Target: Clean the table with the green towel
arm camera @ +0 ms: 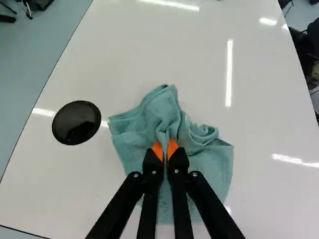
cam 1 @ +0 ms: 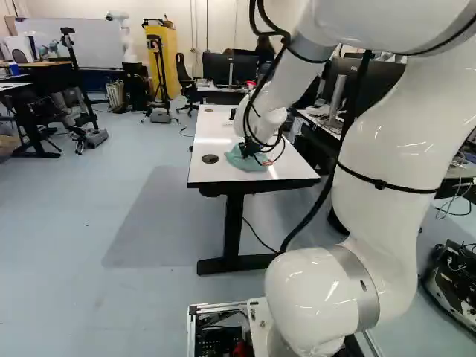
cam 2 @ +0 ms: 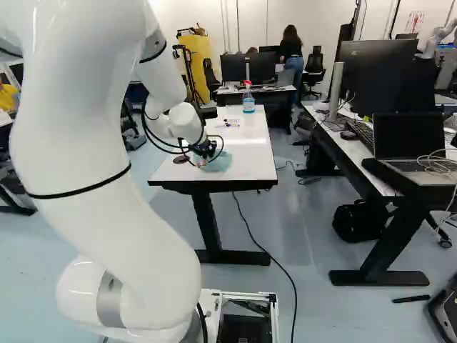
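Joints of the white arm point(cam 1: 320, 294) stand closest, above an open metal frame point(cam 2: 246, 294) on the base. A thin black bar point(cam 2: 411, 299) lies on the floor at the right of the right base view. Just past it stands a desk point(cam 2: 355, 148) with an open laptop point(cam 2: 409, 143) on it, and a black bag point(cam 2: 360, 220) sits on the floor beside it.

Ahead, the arm reaches down to the near part of the white surface point(cam 2: 246, 143), where the claw point(cam 2: 206, 148) is clenched on the green towel point(arm camera: 209, 164). In the wrist view, the claw point(arm camera: 165, 151) pinches a raised fold between its orange pads point(arm camera: 157, 150), and the rest of the cloth spreads around it in loose creases, flat on the surface. A round black disc point(arm camera: 76, 123) is set in the tabletop near the towel, apart from it.

Farther along the same surface, a spray bottle point(cam 2: 248, 101) with a red and white top stands upright, near its far end. Beyond are an office chair point(cam 1: 186, 80), a yellow cabinet point(cam 1: 165, 59), another robot point(cam 1: 125, 37) and, by the wall, a whiteboard point(cam 1: 67, 44).
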Robot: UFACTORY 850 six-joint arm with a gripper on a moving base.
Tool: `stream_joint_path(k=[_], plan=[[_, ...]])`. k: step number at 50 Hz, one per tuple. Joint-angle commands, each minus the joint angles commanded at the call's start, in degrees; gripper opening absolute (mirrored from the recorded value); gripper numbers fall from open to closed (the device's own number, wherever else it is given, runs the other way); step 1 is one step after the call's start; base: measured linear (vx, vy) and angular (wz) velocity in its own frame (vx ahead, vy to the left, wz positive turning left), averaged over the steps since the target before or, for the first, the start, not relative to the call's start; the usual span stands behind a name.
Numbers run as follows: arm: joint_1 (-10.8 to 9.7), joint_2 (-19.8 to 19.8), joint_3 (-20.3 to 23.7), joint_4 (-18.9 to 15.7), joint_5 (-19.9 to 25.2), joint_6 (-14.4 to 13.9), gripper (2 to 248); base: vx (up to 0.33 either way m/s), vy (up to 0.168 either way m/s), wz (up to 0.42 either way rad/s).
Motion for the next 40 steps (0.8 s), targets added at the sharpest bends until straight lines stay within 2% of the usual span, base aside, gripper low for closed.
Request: stream_joint_path(k=[25, 40], plan=[[-4.66, -1.63, -1.83, 0.0, 0.0, 0.0, 30, 0.0, 0.0, 0.0], [-5.29, -5.13, -5.9, 0.0, 0.0, 0.0, 30, 0.0, 0.0, 0.0]])
